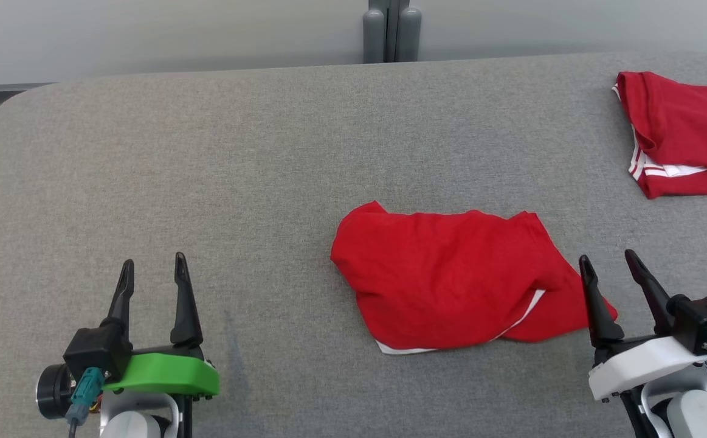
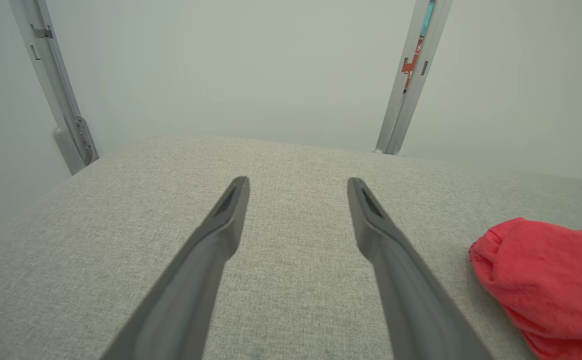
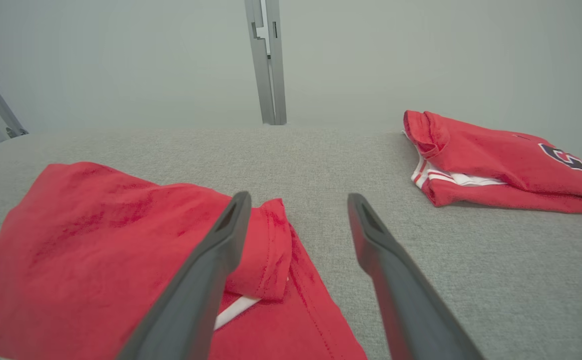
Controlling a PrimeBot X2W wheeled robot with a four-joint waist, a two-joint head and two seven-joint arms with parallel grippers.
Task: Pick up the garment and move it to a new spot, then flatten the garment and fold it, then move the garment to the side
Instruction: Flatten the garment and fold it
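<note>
Grey fabric worktop (image 1: 207,152) carries the red garment (image 1: 450,280) bunched right of centre, a folded red shirt (image 1: 681,134) far right. Both the left gripper (image 1: 154,263) and right gripper (image 1: 607,255) show jaws open and empty, the right just beside the garment's near-right hem. Probably flattening stage: next move calls for pinching opposite edges and spreading.

Folded red jersey (image 1: 687,131), grey table (image 1: 207,152)

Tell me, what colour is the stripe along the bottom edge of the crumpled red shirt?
The stripe is white, clearest in the head view.
</note>
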